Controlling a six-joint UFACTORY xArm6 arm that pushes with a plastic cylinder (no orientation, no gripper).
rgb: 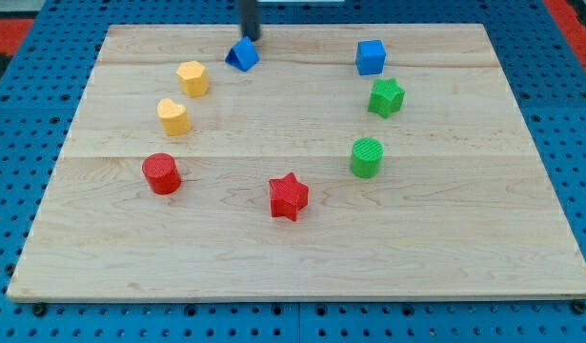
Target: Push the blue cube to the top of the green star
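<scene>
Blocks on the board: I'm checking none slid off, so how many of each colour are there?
Blue: 2, blue cube and blue triangular block
Yellow: 2
Green: 2, green star and green cylinder
Red: 2
Total: 8

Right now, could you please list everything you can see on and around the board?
blue cube: one, blue, upper right, just above the green star
green star: one, green, right side
green cylinder: one, green, below the green star
red star: one, red, bottom centre
red cylinder: one, red, lower left
yellow blocks: two, yellow, upper left
blue triangular block: one, blue, top centre
wooden board: one, light wood, on a blue pegboard
my tip: one, dark, just above the blue triangular block
</scene>
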